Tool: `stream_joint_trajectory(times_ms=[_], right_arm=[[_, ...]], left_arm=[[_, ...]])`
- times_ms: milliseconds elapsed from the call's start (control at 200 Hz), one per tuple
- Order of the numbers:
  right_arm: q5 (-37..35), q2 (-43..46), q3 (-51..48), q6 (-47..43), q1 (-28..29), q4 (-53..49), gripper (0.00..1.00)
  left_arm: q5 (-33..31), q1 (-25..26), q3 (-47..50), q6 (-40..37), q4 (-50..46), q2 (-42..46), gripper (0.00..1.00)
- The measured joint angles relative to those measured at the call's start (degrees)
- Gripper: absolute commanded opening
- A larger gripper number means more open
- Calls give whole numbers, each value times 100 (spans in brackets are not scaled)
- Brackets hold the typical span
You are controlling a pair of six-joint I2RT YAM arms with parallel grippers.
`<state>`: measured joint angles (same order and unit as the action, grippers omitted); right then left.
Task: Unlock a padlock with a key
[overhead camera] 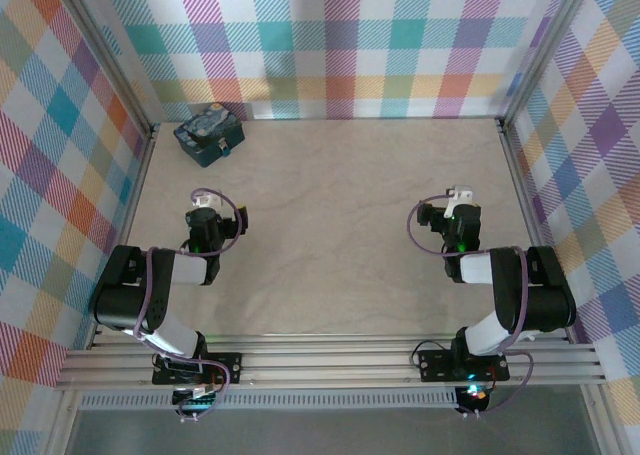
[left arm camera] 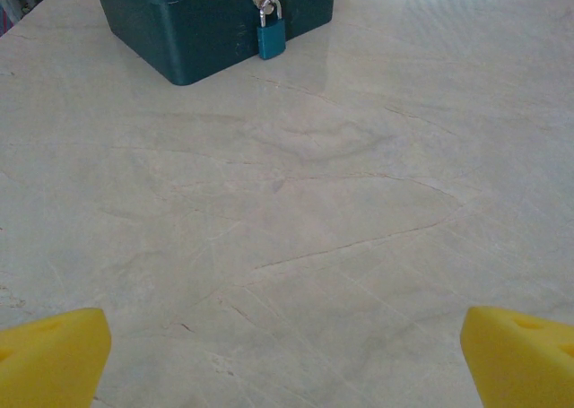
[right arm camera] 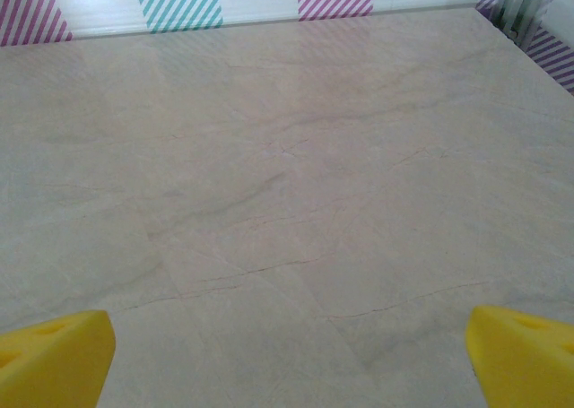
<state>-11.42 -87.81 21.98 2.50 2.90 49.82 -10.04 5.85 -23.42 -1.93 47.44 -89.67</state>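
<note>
Wide open and holding nothing: left gripper (left arm camera: 287,361), yellow fingertips (left arm camera: 52,358) at the two bottom corners of the left wrist view, bare pale, faintly veined tabletop (left arm camera: 296,211) between and in front of them. Far ahead of that gripper and a little to its left, well apart from it: small blue-bodied padlock (left arm camera: 271,39) with silvery metal parts above the body, hanging upright against the front wall of a dark blue-green rectangular tin (left arm camera: 197,27), lower edge near the tabletop. Key among the silvery bits or not: impossible to tell, too small and blurred. Between left gripper and padlock, only open tabletop. In the top external view: left gripper (overhead camera: 203,197) pointing away from the arm bases, tin (overhead camera: 208,133) with a swirly night-sky print on its lid beyond it, near the far left corner and close to the colourful checked walls (overhead camera: 330,45), padlock (overhead camera: 222,152) a tiny speck on the tin's side facing the gripper. Likewise spread wide and empty: right gripper (right arm camera: 289,361), yellow fingertips (right arm camera: 54,358) at the bottom corners of the right wrist view, plain tabletop ahead as far as the striped foot of the far wall. From above, right gripper (overhead camera: 458,193) well apart from the left one, across the tabletop, with tin and padlock far off to its left and somewhat ahead.
</note>
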Motion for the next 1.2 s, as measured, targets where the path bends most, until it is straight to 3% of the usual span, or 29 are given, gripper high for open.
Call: stream_joint_trajectory(times_ms=[965,1075,1200], right_arm=[[0,0,0,0,0,2,100],[129,74,31,-35,0,-262,100],[273,496,413,-44,0,-1285,100]], left_arm=[[144,-28,-9,17,-166,0,100],[136,-33,-282,50,-892,131,100],[-7,-35,-1196,181,-2155,444,100]])
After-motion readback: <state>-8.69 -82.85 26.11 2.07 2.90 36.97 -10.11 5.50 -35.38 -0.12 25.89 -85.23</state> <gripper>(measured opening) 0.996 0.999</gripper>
